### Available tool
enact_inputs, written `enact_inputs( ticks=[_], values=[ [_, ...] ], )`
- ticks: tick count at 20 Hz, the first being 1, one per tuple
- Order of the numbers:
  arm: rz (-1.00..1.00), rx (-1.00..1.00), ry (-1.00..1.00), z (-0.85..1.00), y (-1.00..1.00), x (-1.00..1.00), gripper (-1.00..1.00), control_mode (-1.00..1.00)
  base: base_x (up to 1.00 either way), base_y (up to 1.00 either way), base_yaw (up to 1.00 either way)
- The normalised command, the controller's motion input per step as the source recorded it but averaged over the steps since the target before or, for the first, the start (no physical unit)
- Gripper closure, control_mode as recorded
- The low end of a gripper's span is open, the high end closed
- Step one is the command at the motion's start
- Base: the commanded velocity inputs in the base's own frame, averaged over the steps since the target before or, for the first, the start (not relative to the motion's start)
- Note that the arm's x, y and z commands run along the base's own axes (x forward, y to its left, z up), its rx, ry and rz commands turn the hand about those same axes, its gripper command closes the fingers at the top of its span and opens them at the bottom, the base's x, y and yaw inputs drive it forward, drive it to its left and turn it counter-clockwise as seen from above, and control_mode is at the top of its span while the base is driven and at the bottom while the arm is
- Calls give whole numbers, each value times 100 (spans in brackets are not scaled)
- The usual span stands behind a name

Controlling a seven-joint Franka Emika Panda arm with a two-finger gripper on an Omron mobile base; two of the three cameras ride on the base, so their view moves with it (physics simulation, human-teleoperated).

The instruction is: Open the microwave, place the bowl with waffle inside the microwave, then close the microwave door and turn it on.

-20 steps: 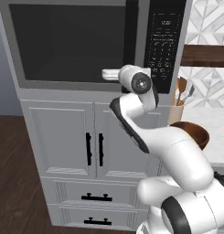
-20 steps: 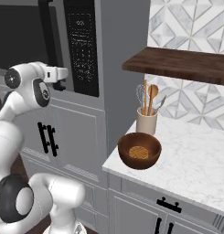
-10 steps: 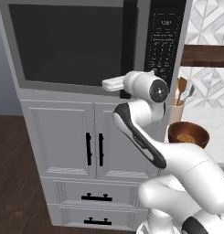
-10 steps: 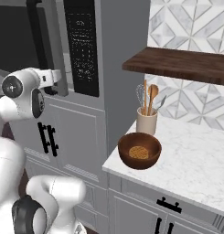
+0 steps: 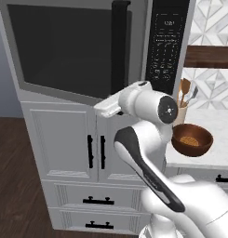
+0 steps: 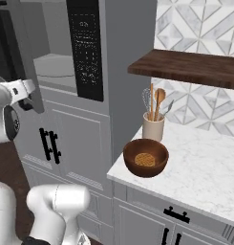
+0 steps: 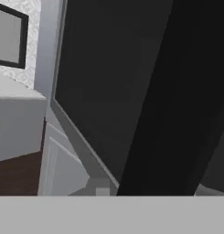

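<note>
The microwave has its door swung partly outward, with the long black handle at the door's free edge. My gripper sits at the door's lower edge, around the handle just above its bottom end; its fingers are hidden. In the hand view the dark door window and the black handle are very close. From the right, the door's edge stands out and the grey cavity with its turntable shows behind it. The brown bowl with its waffle rests on the marble counter.
A beige utensil holder with wooden spoons stands just behind the bowl. A wooden shelf hangs over the counter. Grey cabinet doors and drawers lie below the microwave, right under the open door.
The microwave door has swung further outward from nearly closed. My hand has drawn back and down toward the base along with the handle end. The bowl has not moved.
</note>
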Motion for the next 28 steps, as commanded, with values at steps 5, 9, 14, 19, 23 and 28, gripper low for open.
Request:
enact_inputs(
  ticks=[5,9,14,19,23,28],
  values=[
    [3,-33,19,0,100,-79,100,-100,0,0,0],
    [0,-32,14,-4,100,-55,100,-100,0,0,0],
    [0,-29,16,-7,100,-36,100,-100,0,0,0],
    [0,-28,20,-9,100,-23,100,-100,0,0,0],
    [2,-15,5,-5,44,-84,-100,-100,0,0,0],
    [5,12,-6,-34,-92,-100,-100,-100,0,0,0]
  ],
)
